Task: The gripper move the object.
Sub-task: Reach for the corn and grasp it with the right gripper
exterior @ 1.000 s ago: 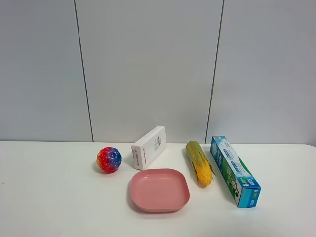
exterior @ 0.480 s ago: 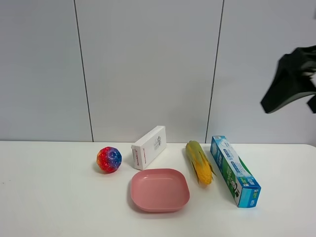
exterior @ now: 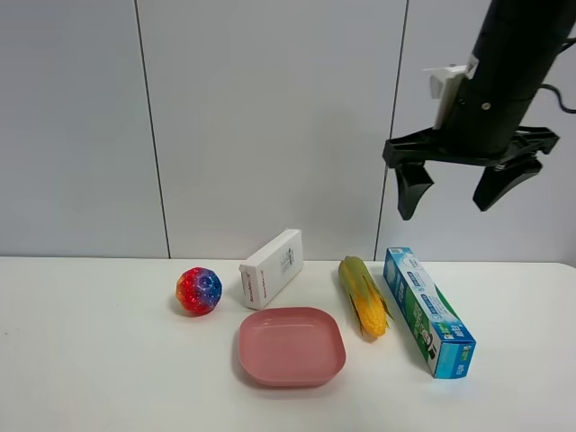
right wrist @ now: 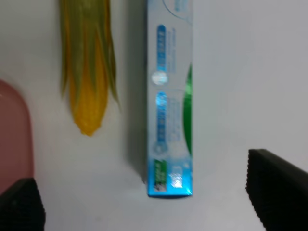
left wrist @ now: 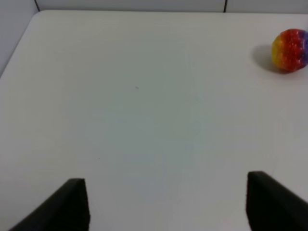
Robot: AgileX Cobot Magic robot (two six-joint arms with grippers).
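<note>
White table (exterior: pixel 108 360): corn (exterior: pixel 364 295) beside blue box (exterior: pixel 428 310), splayed gripper (exterior: pixel 446 207) overhead.

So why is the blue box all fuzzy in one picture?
Right wrist view: out of focus, so the box print and the corn look smeared. Left wrist view: a bit soft too, with a dim shadow beside the ball. Exterior high view: sharp, even light, hardly any shadows.

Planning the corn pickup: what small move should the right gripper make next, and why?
Probably shift sideways until centred over the corn: the open right gripper hangs high above the blue-green box, which lies right beside the corn.
</note>
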